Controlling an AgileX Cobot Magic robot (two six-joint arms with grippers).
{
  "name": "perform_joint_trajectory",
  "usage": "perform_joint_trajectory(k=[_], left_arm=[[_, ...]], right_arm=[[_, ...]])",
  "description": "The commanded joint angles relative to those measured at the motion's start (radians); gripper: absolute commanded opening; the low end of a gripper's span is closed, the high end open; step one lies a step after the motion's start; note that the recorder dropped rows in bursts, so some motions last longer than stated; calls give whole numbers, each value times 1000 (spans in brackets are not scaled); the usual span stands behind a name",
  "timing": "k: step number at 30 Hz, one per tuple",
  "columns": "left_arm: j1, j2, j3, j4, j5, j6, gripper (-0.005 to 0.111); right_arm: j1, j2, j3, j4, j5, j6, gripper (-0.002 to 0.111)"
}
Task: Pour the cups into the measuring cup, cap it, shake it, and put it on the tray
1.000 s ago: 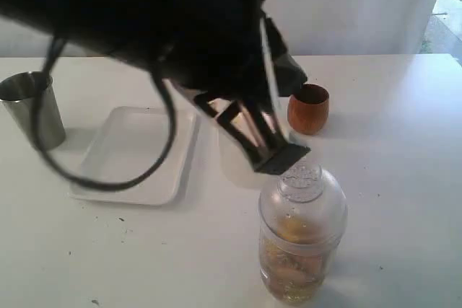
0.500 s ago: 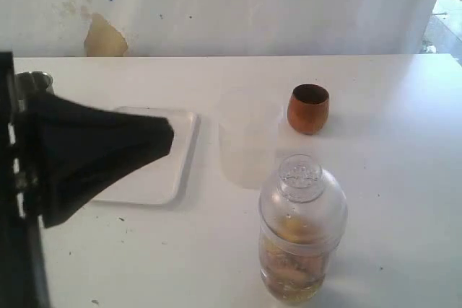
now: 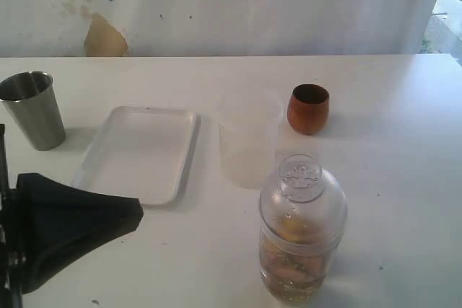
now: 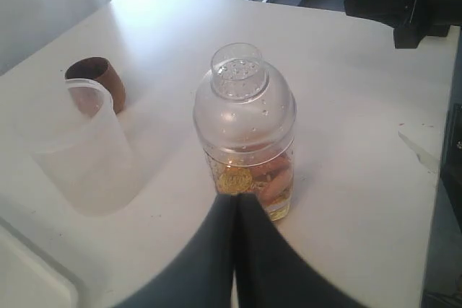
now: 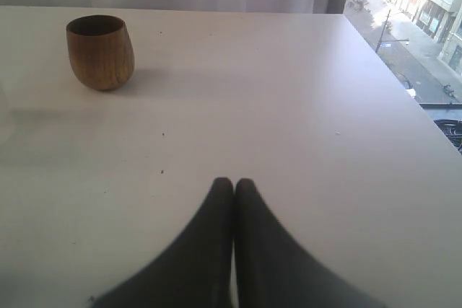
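Two empty grippers: left gripper (image 4: 234,205) and right gripper (image 5: 234,187) are sitting pressed together. We are seeing the capped measuring cup (image 3: 302,239) standing on the table (image 3: 397,142), off the tray (image 3: 137,153), probably awaiting shaking.

- Left gripper (image 4: 234,200), black and matte, with two tapering fingers. In the left wrist view the fingers lie pressed together along their whole visible length, their tips meeting in one blunt point. The jaws are closed and empty.
- Right gripper (image 5: 233,182), of the same black, two-fingered form. In the right wrist view its fingers lie flat against each other, closed and empty.
- Left arm (image 3: 58,232), a dark, blurred wedge at the lower left corner of the exterior view, its narrow end pointing right.
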Motion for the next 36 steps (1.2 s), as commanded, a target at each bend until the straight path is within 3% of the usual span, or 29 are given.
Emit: perform_joint_trajectory(k=[1,9,12,24,31,36], left_arm=[[-1,-7,2,3,-9,-7,0],[10,-7,3,-1,-9,-7,0],[67,-7,3,0,-31,28,0],[453,-101,21,0,-140,28,0],[720,-264,200,-35,-387,22,0],[896,-382,312,-39,-396,-8,0]], right_arm=[[0,-5,1,-4,-6,-5,0],[0,-5,1,-4,-6,-5,0],[0,-5,1,-4,-6,-5,0],[0,-5,1,-4,-6,-5,0],[0,-5,1,-4,-6,-5,0],[0,-5,1,-4,-6,-5,0]])
